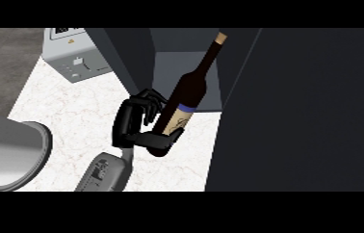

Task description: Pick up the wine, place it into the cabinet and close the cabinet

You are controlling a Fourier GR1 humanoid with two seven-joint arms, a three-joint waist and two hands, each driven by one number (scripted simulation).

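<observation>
Head view: wine bottle (186, 95) held at the cabinet (186, 78) opening.
The bottle is tilted, neck toward the cabinet interior, its labelled base gripped by the curled left hand (138, 123) above the white desk (71, 111); a grey appliance (74, 58) is seen behind.

One grey forearm (103, 172) is coming in from the lower edge at about seven o'clock, angling up toward one o'clock. Its black hand (138, 123) is sitting near the view's centre, its fingers (150, 101) curling round the lower body of the wine bottle (186, 99), thumb underneath. Which arm it is cannot be told.
</observation>
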